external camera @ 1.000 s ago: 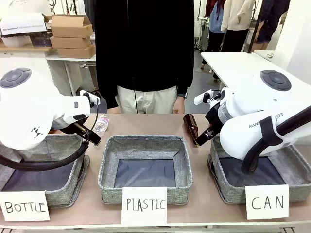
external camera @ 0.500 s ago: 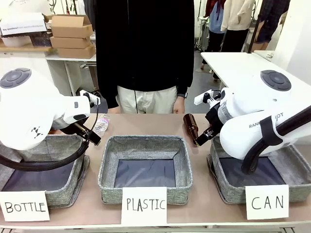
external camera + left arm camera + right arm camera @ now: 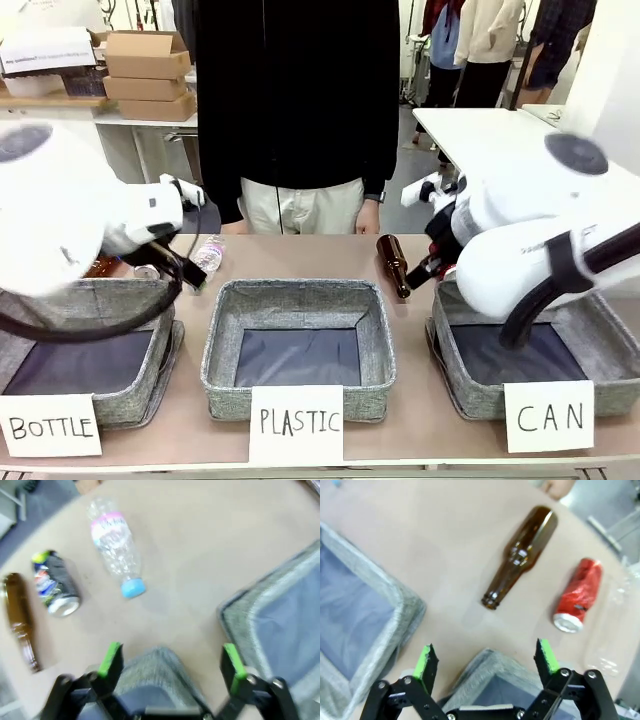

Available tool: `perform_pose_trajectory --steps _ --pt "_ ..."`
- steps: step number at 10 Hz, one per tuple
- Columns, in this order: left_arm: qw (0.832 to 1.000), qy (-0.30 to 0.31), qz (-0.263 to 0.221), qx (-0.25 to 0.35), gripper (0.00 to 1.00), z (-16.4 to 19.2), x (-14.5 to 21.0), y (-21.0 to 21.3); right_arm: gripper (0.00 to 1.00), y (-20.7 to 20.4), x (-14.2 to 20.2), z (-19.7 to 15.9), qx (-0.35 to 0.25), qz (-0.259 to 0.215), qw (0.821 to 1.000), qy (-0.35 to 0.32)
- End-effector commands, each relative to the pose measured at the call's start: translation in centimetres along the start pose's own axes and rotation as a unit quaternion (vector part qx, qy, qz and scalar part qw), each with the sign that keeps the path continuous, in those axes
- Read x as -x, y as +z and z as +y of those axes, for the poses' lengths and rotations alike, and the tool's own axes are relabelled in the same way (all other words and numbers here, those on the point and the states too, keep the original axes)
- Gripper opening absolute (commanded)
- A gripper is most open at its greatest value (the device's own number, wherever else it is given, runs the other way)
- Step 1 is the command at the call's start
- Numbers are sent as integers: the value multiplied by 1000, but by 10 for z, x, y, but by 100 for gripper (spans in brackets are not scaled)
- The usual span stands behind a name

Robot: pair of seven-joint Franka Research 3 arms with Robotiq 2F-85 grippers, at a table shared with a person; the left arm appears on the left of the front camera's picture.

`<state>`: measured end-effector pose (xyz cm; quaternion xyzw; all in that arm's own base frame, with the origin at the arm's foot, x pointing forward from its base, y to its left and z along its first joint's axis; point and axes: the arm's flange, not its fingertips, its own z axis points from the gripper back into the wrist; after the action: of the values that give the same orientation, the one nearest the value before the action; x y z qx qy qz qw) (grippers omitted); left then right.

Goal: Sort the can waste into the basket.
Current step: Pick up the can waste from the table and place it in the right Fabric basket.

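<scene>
Front view: 3 grey baskets sit in a row along the near edge, marked BOTTLE, PLASTIC and CAN. The CAN basket [image 3: 462, 392] is at the right, under the right arm [image 3: 520, 250], and holds nothing. The left arm [image 3: 70, 225] hangs over the BOTTLE basket [image 3: 160, 375]. A brown bottle [image 3: 393, 262] lies on the table between the PLASTIC basket [image 3: 375, 345] and the CAN basket. A person [image 3: 298, 100] stands at the far side.

Left wrist view: the left gripper [image 3: 171, 661] has its green pads wide apart and grips nothing, above a corner of the BOTTLE basket [image 3: 155, 662]. On the table beyond lie the black and silver can [image 3: 55, 585], a clear plastic bottle [image 3: 117, 555] and a second brown bottle [image 3: 20, 620].

Right wrist view: the right gripper [image 3: 485, 659] is likewise spread and empty, above a corner of the CAN basket [image 3: 475, 669]. The red can [image 3: 577, 595] lies on the table just beyond that basket, beside the brown bottle [image 3: 520, 555].
</scene>
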<state>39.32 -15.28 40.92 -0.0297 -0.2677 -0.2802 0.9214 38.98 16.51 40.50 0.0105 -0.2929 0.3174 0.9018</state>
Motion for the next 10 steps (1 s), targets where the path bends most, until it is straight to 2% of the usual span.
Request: perform_pose_trajectory --steps 1,2,3,4,5,6,7,8,9,10 --pt "999 42 -22 -1 100 -3 11 127 100 115 39 9 7 -20 1000 -18" --pt "999 14 -52 9 100 -12 32 167 100 154 62 8 8 -62 998 -28" --pt "998 -6 -66 -3 100 -24 52 186 100 183 85 9 51 -82 994 -58" --pt "997 -33 -60 -38 100 -37 66 184 100 195 103 13 94 -99 986 -95" --pt "999 10 -52 2 100 -8 -3 168 100 151 -14 -16 27 -64 997 -28" --pt "999 10 -52 2 100 -8 -3 168 100 151 -14 -16 27 -64 997 -28" --pt "998 -10 -66 -15 100 -22 12 215 100 215 -1 -19 55 -93 992 -60" --pt "967 -8 -72 244 100 -16 13 207 100 206 -1 -22 -92 -97 985 -111" --pt "933 94 -58 343 100 18 22 210 100 225 15 -34 -287 -153 932 -160" --pt "842 171 -91 504 100 57 36 211 100 239 32 -49 -405 -178 863 -246"
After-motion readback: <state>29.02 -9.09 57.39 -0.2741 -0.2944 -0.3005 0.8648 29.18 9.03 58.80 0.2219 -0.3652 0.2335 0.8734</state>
